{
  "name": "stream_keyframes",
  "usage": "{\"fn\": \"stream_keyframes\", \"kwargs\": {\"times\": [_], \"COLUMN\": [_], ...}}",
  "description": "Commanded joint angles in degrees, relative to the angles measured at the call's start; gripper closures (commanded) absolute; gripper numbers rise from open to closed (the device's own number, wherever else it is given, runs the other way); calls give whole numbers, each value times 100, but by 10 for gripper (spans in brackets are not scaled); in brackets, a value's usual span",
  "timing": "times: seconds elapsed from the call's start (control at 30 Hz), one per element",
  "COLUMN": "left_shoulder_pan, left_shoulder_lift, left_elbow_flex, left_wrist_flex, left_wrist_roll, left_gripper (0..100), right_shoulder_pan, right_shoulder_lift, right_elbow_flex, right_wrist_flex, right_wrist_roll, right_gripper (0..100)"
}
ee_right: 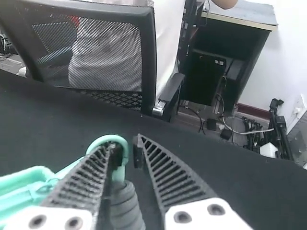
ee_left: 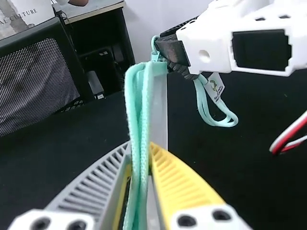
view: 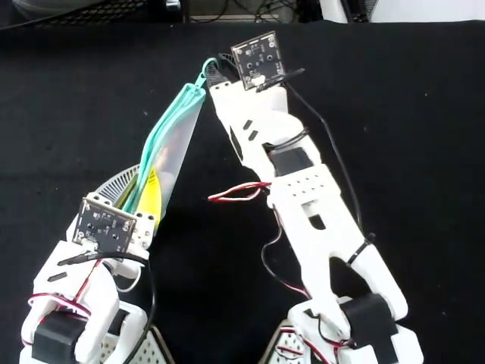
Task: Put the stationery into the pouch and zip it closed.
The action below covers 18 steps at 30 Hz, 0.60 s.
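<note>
Above the black surface the pouch, translucent with a teal zip edge, is held clear and stretched taut between the two arms, likely so the zip runs straight and does not bunch; the left end effector is clenched on its near end as an anchor; the right end effector has its fingers parted at the far end, with the teal cord looped over one finger; a teal cord loop dangles beneath; whether the stationery is inside, I cannot tell.

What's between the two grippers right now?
The pouch spans the gap, stretched from the left gripper to the right gripper, the left clamped on one end, the right open with the cord looped over one finger. The high view shows this.
</note>
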Motion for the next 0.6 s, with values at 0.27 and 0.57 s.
{"fn": "stream_keyframes", "kwargs": {"times": [0.27, 0.57], "left_shoulder_pan": [-31, -31], "left_shoulder_lift": [-18, -18], "left_elbow_flex": [-13, -13], "left_wrist_flex": [176, 176], "left_wrist_roll": [-53, -53], "left_gripper": [970, 970], "right_shoulder_pan": [-844, -1196], "right_shoulder_lift": [-1684, -4277], "right_elbow_flex": [-673, -593], "right_wrist_flex": [2259, 3262], "right_wrist_roll": [-62, -9], "right_gripper": [726, 790]}}
